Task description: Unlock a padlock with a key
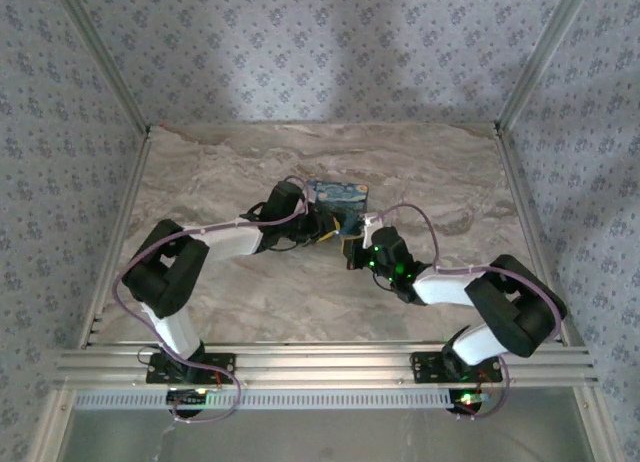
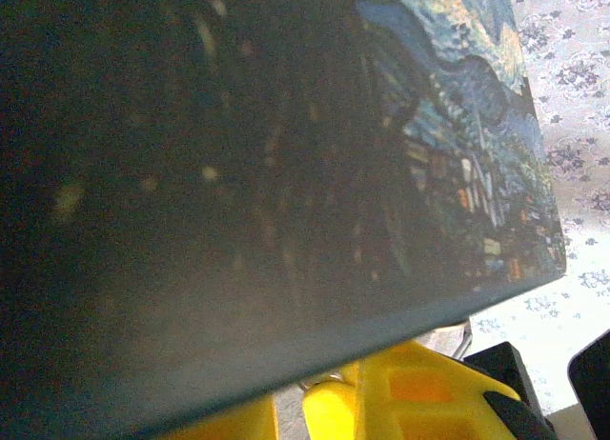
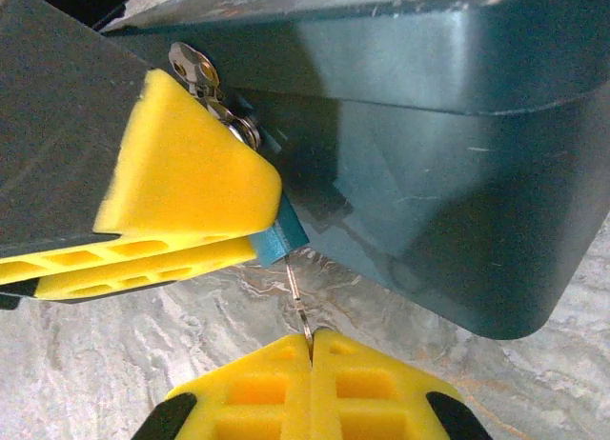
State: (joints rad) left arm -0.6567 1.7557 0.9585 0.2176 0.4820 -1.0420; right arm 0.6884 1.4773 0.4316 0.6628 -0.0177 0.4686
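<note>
You are seeing the padlock, tiny, blue, sitting tilted at the front edge of the blue box. The key, edge-on, a thin sliver, is standing pinched in the right gripper below.

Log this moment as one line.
right gripper: shut on thin key | left gripper: against box front, grip unclear | padlock: beside left finger, state unclear

Marbled table; blue box mid-table
</note>
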